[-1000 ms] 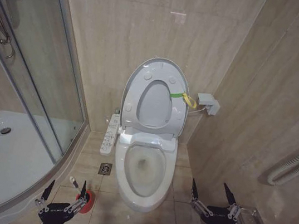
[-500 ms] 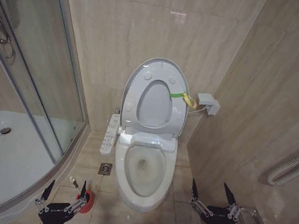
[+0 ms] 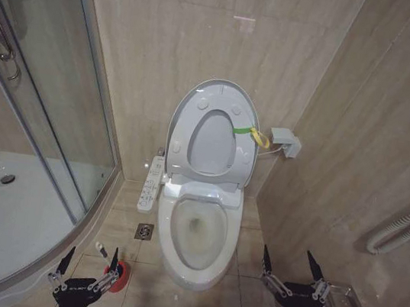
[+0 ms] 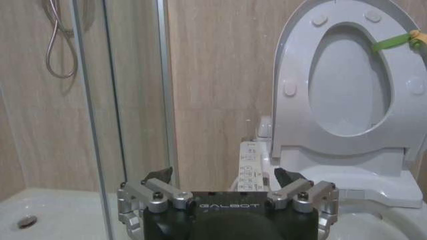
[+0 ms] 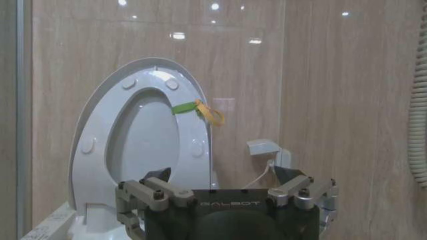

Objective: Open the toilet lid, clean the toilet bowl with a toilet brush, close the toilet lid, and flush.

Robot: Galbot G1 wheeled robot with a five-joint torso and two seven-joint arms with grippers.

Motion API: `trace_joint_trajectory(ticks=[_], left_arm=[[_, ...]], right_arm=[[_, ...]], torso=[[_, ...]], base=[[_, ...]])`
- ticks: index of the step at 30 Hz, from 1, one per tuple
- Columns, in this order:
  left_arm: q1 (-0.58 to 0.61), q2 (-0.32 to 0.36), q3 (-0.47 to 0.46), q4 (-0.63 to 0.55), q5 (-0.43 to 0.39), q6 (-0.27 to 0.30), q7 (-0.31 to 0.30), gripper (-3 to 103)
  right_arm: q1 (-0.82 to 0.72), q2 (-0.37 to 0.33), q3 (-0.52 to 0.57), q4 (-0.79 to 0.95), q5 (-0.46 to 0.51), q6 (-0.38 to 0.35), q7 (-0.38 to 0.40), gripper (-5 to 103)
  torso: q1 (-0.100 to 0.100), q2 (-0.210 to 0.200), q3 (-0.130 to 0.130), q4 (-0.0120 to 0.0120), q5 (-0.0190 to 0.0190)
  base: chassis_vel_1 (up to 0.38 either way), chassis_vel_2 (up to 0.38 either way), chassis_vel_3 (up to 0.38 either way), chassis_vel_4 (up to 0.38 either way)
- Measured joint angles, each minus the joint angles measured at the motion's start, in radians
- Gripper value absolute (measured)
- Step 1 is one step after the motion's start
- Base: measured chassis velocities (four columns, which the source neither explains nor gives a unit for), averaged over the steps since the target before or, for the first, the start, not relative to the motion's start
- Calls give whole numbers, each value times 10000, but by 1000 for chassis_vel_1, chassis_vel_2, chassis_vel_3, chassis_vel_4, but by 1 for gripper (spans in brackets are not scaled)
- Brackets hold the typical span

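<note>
If the left gripper (image 3: 86, 267) is lowered spread wide beside the toilet brush (image 3: 112, 267), its holder could be toppled.

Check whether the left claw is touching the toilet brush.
Cannot tell. In the head view the open left claw overlaps the toilet brush and its red holder on the floor, so contact cannot be judged.

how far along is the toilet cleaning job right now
Done: the toilet lid stands raised against the wall with the seat, so the toilet bowl is exposed. In hand: nothing; the left gripper hangs open, empty, well off the floor, with the toilet brush on the floor in its red holder, and the right gripper hangs open, empty. Left: scrubbing, closing the lid, flushing.
</note>
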Motion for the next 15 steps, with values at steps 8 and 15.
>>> trace_joint_trajectory(ticks=[8,15], left_arm=[[0,0,0,0,0,0,0,99],[0,1,0,0,0,0,0,99]], right_arm=[[0,0,0,0,0,0,0,100],[58,-84,-157,-94,-73,-184,110,100]], torso=[[0,0,0,0,0],[0,0,0,-1,-3]], base=[[0,0,0,0],[0,0,0,0]])
